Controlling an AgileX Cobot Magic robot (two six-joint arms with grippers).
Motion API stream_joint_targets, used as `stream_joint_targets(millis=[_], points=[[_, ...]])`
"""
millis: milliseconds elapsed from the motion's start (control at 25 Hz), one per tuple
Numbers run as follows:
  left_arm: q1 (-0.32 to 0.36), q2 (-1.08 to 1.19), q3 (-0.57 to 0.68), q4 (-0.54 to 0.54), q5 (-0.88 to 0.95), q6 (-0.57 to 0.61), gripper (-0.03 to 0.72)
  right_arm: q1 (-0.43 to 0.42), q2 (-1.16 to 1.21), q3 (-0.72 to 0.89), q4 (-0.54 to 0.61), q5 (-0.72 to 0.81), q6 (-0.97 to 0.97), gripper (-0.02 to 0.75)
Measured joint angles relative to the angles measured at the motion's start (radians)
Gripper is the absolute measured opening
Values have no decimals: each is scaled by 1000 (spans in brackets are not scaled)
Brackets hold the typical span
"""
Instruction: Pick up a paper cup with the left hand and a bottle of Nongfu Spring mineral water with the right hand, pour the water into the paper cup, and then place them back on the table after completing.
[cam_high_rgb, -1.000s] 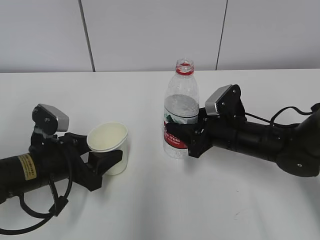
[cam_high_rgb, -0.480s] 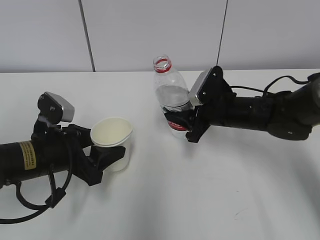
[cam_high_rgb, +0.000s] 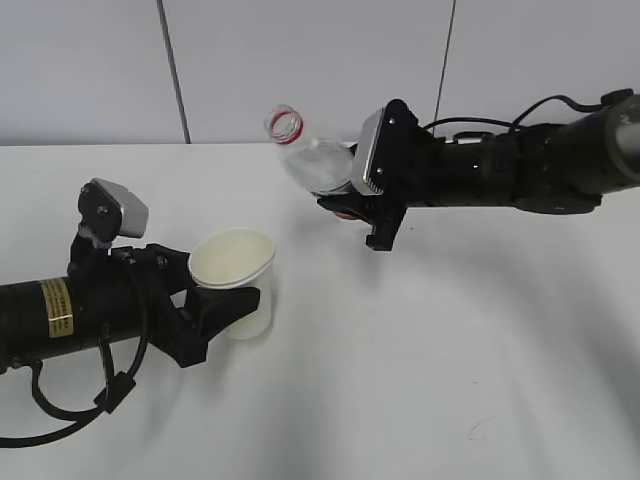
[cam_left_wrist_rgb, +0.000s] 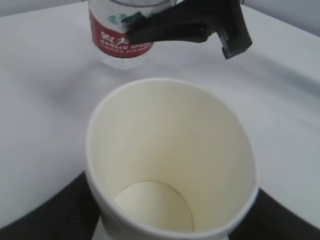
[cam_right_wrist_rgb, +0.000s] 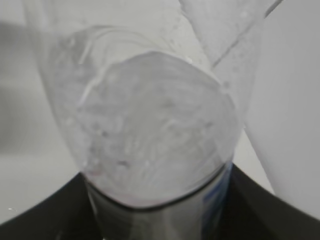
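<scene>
My left hand's gripper (cam_high_rgb: 222, 312) is shut on a white paper cup (cam_high_rgb: 236, 280) and holds it tilted just above the table (cam_high_rgb: 420, 360). The cup (cam_left_wrist_rgb: 170, 165) looks empty inside. My right hand's gripper (cam_high_rgb: 352, 205) is shut on an open Nongfu Spring bottle (cam_high_rgb: 312, 162) with a red neck ring, lifted and tipped left, its mouth up and right of the cup. Clear water (cam_right_wrist_rgb: 155, 135) sits in the bottle. The red label (cam_left_wrist_rgb: 120, 37) and a right gripper finger (cam_left_wrist_rgb: 195, 27) show in the left wrist view.
A pale panelled wall (cam_high_rgb: 300, 70) stands behind the table's far edge. The left arm's black cable (cam_high_rgb: 110, 400) loops over the table at the front left.
My right gripper has lifted the bottle higher and tipped it further left towards the cup. My left gripper has raised the cup slightly and shifted it right.
</scene>
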Motion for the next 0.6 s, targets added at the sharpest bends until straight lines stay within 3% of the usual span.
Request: stream_joint_targets(millis=[320,600], points=[[0,0,-8,4,-3,-8,447,89,0,-54,-22,126,-198,407],[0,0,-8,4,12,-10,447,95,0,-56,-22,136,-339,406]])
